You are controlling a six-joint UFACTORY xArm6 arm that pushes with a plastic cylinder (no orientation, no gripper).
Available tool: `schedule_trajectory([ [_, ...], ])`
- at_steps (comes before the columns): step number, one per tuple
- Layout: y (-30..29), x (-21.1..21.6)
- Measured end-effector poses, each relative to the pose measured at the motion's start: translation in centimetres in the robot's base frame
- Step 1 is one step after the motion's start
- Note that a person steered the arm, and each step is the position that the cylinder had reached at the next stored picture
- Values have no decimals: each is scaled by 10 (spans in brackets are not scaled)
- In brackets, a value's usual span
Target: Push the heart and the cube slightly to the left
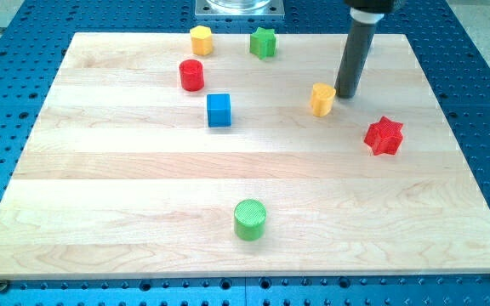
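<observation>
A yellow heart (321,99) lies on the wooden board (143,187), right of the middle and toward the view's top. A blue cube (219,110) lies left of the middle, well apart from the heart. My tip (344,94) stands just to the right of the yellow heart, very close to it or touching its right side. The dark rod rises from the tip toward the view's top.
A red cylinder (191,75) lies up-left of the cube. A yellow hexagon (201,39) and a green star (263,42) lie near the top edge. A red star (384,135) lies down-right of the tip. A green cylinder (249,219) lies near the bottom.
</observation>
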State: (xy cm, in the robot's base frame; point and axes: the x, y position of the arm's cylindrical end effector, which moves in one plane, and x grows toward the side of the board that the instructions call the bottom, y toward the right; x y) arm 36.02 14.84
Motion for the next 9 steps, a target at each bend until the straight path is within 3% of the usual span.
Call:
schedule_trajectory([
  [1,-36,16],
  [2,-41,16],
  [3,-24,55],
  [5,-55,21],
  [6,-79,37],
  [7,-91,82],
  [8,-139,78],
  [9,-142,45],
])
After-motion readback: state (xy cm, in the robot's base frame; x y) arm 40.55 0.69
